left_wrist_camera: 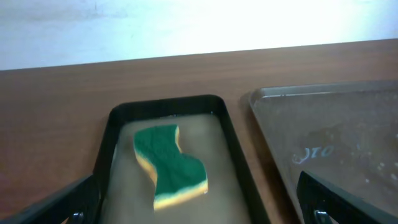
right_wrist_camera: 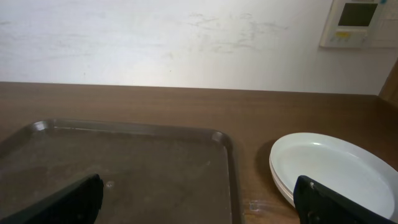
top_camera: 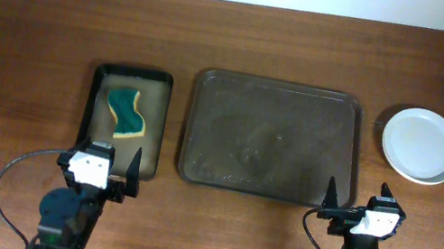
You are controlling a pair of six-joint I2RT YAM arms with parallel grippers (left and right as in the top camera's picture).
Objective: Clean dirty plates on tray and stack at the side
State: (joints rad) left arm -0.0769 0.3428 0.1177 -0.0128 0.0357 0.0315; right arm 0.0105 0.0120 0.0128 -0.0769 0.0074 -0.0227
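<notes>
I see plates (top_camera: 423, 145) stacked by the table's right edge and the tray (top_camera: 272, 138) mid-table. Left gripper (left_wrist_camera: 199, 208) and right gripper (right_wrist_camera: 198, 202) sit spread wide at the near edge.

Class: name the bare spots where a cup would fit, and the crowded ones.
Free: the floor of the large dark brown-grey rectangular tray; the brown wooden table left of the small black tray and behind both trays. Crowded: the black tray, holding a green-and-yellow sponge; the narrow gap between trays; the gap beside the stack of round white plates.
</notes>
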